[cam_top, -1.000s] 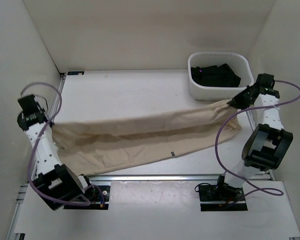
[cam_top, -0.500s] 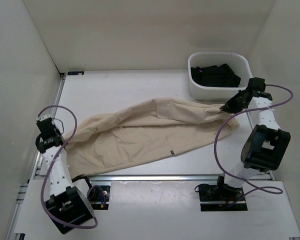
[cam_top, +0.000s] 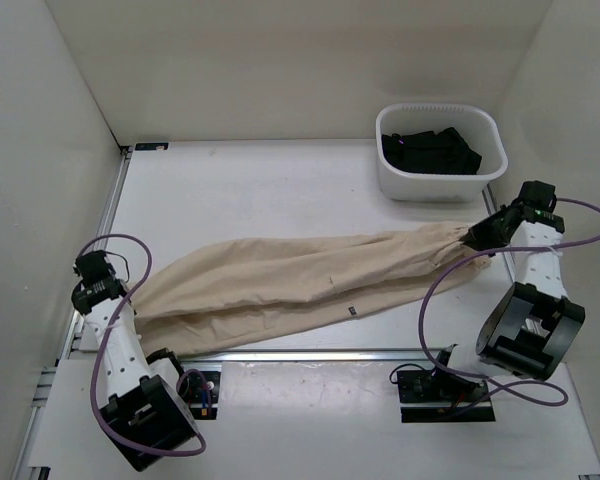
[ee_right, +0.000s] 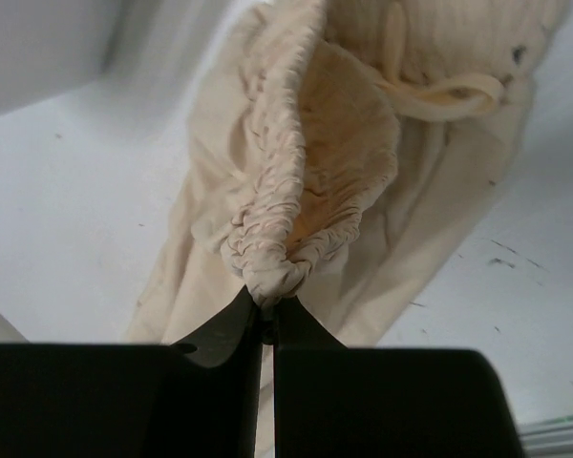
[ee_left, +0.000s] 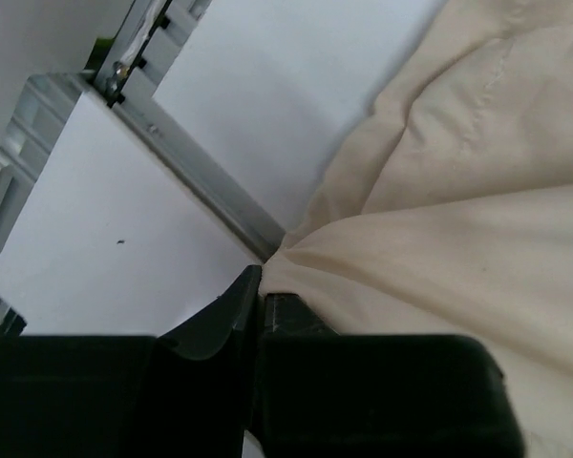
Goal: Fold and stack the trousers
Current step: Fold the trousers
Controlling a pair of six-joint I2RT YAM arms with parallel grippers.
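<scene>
Across white table (cam_top: pixel 280 190), trousers (cam_top: pixel 300 285) stretch.

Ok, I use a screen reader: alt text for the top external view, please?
Beige trousers lie stretched across the white table, left gripper and right gripper pinching opposite ends; a white basket at far right holds black clothing.

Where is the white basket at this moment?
Top view: the white basket sits far right on the table, holding a black garment, just beyond the right gripper pinching the trousers.
</scene>
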